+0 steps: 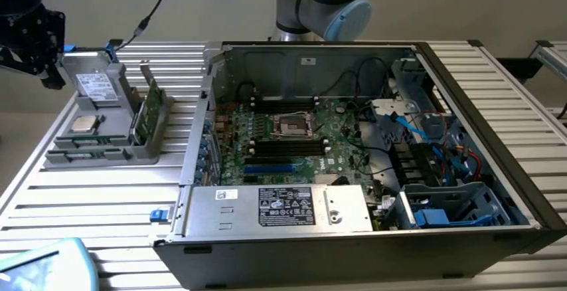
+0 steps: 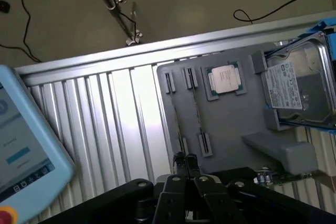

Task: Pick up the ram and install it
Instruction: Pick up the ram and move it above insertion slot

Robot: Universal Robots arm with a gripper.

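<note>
My gripper (image 2: 184, 162) has its two black fingers pressed together with nothing between them. It hangs above the grey parts tray (image 2: 231, 124). The ram (image 2: 197, 113) stands on edge in the tray's slot holders and looks like a thin line just beyond the fingertips. In the exterior view, the gripper (image 1: 52, 77) is at the far left, over the tray's (image 1: 97, 146) back corner. The open computer case (image 1: 354, 145) holds the motherboard with its long black memory slots (image 1: 288, 146).
The tray also carries a silver processor chip (image 2: 224, 80), a hard drive (image 2: 299, 90) and a wider green card (image 1: 153, 103). A light blue teach pendant (image 1: 44, 264) lies at the table's front corner. The case walls, the power supply (image 1: 279, 206) and loose cables surround the motherboard.
</note>
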